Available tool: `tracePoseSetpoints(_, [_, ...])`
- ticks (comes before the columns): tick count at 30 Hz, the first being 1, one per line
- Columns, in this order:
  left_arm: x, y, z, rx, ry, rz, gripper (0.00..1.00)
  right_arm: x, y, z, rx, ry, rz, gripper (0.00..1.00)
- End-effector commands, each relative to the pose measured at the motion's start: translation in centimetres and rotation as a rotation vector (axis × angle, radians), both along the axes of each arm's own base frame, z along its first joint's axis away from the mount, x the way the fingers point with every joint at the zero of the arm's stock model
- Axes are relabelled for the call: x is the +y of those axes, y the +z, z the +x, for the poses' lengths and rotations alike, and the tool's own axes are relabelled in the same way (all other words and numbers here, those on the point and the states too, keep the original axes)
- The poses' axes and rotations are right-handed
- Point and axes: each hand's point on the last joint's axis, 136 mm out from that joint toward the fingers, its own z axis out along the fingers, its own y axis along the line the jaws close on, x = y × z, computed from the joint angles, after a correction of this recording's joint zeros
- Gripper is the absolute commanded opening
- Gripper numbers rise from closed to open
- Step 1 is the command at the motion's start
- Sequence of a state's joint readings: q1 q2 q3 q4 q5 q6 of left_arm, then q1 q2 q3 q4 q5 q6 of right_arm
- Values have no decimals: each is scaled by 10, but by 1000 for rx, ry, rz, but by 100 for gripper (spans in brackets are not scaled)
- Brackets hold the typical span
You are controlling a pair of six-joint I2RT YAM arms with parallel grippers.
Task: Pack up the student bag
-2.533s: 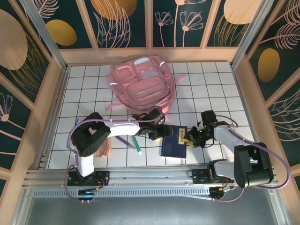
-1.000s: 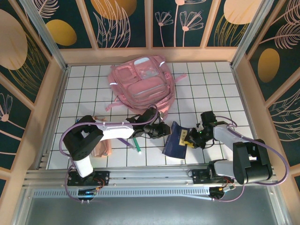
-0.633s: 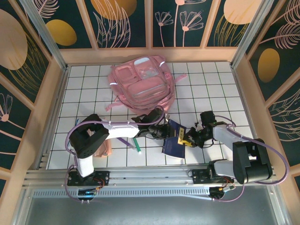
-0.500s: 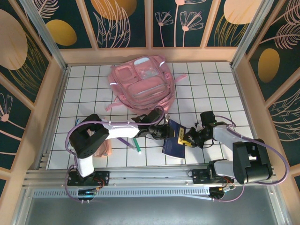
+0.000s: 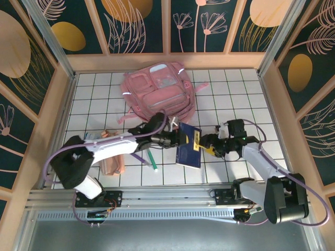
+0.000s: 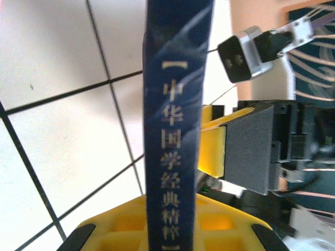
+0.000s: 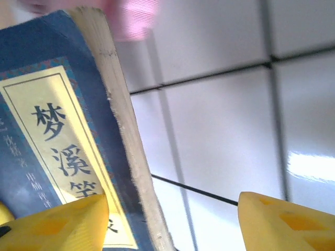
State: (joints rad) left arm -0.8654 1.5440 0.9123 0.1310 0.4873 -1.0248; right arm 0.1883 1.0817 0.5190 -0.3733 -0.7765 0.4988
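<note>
The pink student bag [image 5: 157, 91] lies flat at the back centre of the white gridded table. In front of it a dark blue book [image 5: 189, 148] with a yellow title label stands tilted up off the table. My left gripper [image 5: 177, 139] is shut on the book's spine [image 6: 175, 104], which runs straight down between its yellow fingers [image 6: 115, 230]. My right gripper [image 5: 205, 145] is on the book's other side and open. Its left finger [image 7: 52, 225] lies against the cover [image 7: 47, 130], and its right finger [image 7: 288, 219] is far off over bare tile.
A green pen [image 5: 152, 160] and a purple pen [image 5: 137, 156] lie just left of the book, under my left arm. A peach-pink pouch [image 5: 111, 165] sits near the front left. Wooden walls surround the table.
The book lay flat between the grippers; now the left gripper has raised it by the spine. The right gripper has followed upward.
</note>
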Motion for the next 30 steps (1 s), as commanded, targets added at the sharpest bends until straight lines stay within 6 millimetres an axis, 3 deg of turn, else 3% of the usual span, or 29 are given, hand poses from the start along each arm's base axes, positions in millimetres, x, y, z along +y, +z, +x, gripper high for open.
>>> tracePoseSetpoints(1, [-1, 60, -8, -123, -127, -154, 0, 37, 59, -3, -192, 207, 242, 67])
tracePoseSetpoints(4, [6, 76, -12, -131, -168, -181, 0, 54, 91, -12, -267, 353, 352, 71])
tracePoseSetpoints(11, [37, 128, -10, -105, -125, -436, 0, 64, 121, -10, -321, 436, 447, 72])
tracePoseSetpoints(15, [44, 136, -12, -113, -145, -434, 0, 69, 122, -15, -328, 476, 477, 72])
tracePoseSetpoints(20, [47, 143, -10, -142, -112, -470, 0, 86, 150, -32, -384, 596, 561, 69])
tracePoseSetpoints(23, [48, 142, -5, -154, -85, -476, 0, 93, 164, -36, -384, 615, 599, 57])
tracePoseSetpoints(28, [60, 137, 6, -182, -12, -463, 1, 92, 173, -36, -380, 591, 637, 28])
tracePoseSetpoints(30, [65, 143, 7, -212, 5, -495, 1, 93, 171, -32, -357, 565, 635, 25])
